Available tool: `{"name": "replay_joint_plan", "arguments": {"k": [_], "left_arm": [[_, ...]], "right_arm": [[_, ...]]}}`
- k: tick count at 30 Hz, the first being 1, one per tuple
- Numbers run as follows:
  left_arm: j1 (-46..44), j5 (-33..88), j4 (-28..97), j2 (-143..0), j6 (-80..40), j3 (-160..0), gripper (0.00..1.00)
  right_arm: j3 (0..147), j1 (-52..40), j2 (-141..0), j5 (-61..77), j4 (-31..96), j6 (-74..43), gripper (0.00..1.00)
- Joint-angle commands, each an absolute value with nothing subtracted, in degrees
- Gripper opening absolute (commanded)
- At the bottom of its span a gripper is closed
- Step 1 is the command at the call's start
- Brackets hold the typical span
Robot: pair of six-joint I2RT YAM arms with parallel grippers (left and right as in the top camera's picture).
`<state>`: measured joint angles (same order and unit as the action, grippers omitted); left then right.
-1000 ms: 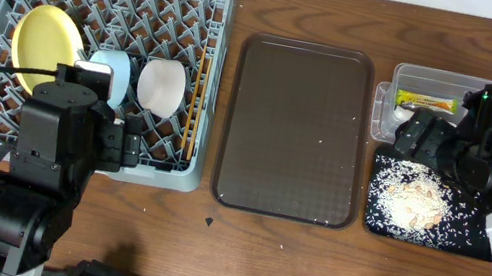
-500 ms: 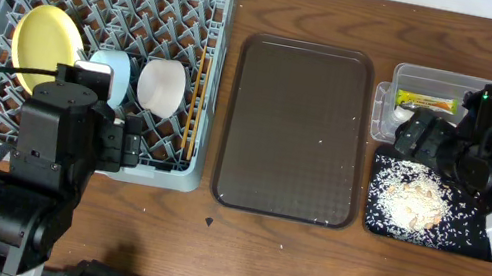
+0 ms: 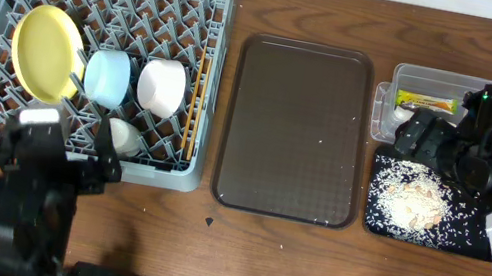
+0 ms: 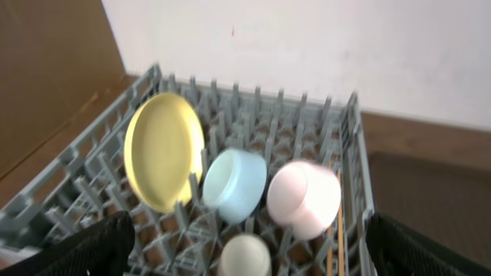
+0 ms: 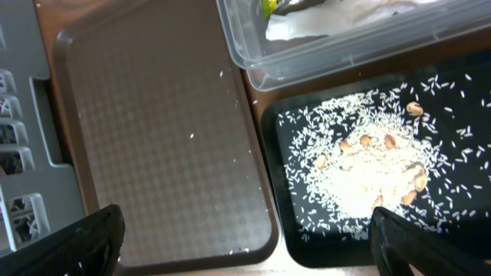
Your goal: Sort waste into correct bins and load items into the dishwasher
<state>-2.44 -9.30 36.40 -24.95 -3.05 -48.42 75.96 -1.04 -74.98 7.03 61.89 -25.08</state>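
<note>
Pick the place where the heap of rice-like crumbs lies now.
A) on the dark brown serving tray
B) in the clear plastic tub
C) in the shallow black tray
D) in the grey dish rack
C: the heap of crumbs lies in the shallow black tray, next to the clear tub, which holds the wrapper.

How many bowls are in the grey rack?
3. The blue bowl stands beside the yellow plate, the white bowl next to the chopsticks, and the small white bowl one row nearer the robot. None appears hidden.
</note>
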Motion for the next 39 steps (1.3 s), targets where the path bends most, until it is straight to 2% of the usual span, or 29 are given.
{"name": "replay_joint_plan", "arguments": {"k": [1,10,23,29,39], "left_arm": [[-1.06,-5.87,32.73,-17.63,-3.51,-39.18,0.97],[0.14,-2.92,24.03,-4.64,-3.49,-20.47,0.97],[0.14,-2.98,10.94,-0.08,-3.51,-3.49,0.97],[0.14,-3.20,3.90,-0.08,-3.51,-0.32,0.97],[0.03,-3.18,3.75,-0.23,-3.53,-0.23,0.97]], "right_arm": [[76.34,-1.15,-75.00,7.11,61.78,-25.26,0.99],[76.34,-1.15,-75.00,7.11,61.80,-25.26,0.99],[76.34,-1.15,-75.00,7.09,61.80,-25.26,0.99],[76.34,-1.15,-75.00,7.11,61.80,-25.26,0.99],[76.34,-1.15,-75.00,7.11,61.78,-25.26,0.99]]}}
